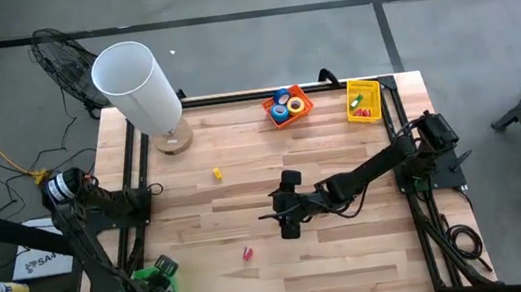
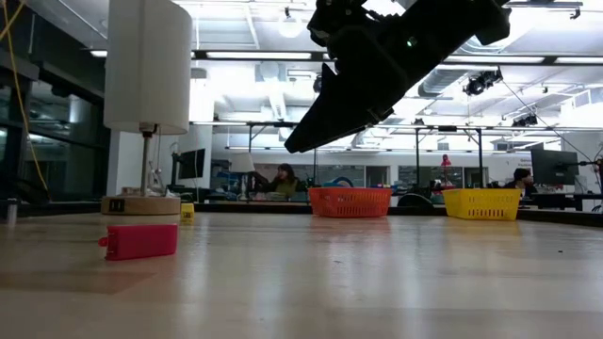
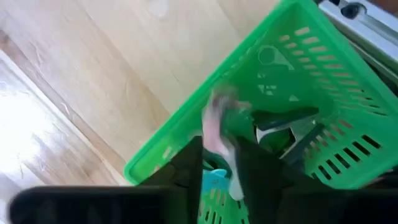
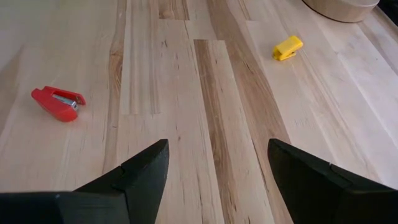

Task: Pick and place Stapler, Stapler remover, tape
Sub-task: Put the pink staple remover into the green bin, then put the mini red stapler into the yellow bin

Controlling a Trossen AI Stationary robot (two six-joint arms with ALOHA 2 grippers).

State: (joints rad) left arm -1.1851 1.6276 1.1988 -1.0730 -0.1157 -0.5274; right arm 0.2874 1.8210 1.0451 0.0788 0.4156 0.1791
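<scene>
The left gripper (image 3: 217,165) hangs over the green basket (image 3: 323,74), pinching a pale item — probably to drop it in — while the right gripper (image 4: 217,171), spread wide, faces the red stapler (image 4: 58,102).

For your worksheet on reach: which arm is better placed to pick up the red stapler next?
The right. Its open right gripper hovers mid-table, the red stapler just ahead of it. The left gripper is busy over the green basket.

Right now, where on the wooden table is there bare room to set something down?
Bare wood runs between the small yellow stapler and the small red stapler, left of the right gripper. Crowded: the far edge, with white lamp, orange basket, yellow basket.
</scene>
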